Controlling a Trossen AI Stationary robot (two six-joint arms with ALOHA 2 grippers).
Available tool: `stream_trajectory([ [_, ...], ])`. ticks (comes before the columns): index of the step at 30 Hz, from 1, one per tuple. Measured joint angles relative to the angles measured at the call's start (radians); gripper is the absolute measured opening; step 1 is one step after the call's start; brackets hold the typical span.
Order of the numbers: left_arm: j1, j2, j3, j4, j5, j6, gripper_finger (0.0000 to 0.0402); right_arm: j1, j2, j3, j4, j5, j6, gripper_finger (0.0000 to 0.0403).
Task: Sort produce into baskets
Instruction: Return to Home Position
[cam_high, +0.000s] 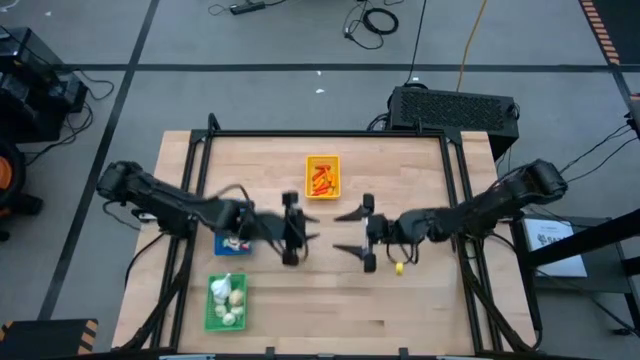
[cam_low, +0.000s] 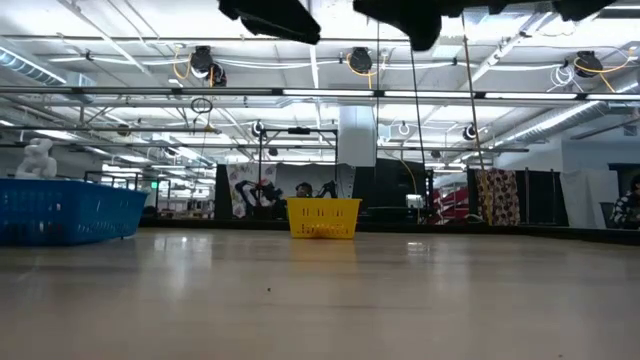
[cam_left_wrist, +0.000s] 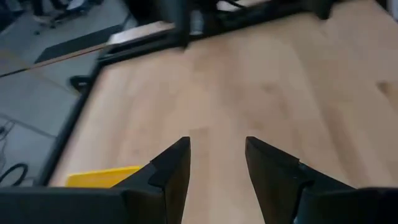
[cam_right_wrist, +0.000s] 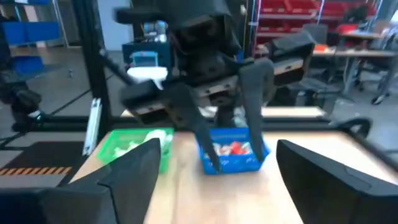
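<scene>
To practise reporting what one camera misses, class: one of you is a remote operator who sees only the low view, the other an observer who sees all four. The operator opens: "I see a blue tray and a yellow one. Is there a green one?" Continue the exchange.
Observer: Yes. The green tray sits near a corner of the table on the left arm's side, with whitish bulbs in it.
Operator: What does the yellow tray hold?
Observer: The yellow tray holds only orange-red pieces.
Operator: And the grippers?
Observer: The left gripper and the right gripper face each other above mid-table, both open and empty.
</scene>
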Motion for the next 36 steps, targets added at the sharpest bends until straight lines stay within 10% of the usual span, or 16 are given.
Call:
stream_trajectory([
  [16, 0.393, -0.485, -0.293, 0.089, 0.279, 0.003, 0.0162, -0.255, -0.384, 0.0, -0.539, -0.038, -0.12, 0.0016],
  [25, 0.43, -0.823, -0.576, 0.136, 0.277, -0.118, 0.0162, -0.265, -0.525, -0.102, -0.643, -0.035, -0.013, 0.0002],
  [36, 0.43, -1.166, -0.825, 0.163, 0.269, -0.259, 0.0162, -0.265, -0.7, -0.477, -0.309, -0.039, 0.216, 0.0],
])
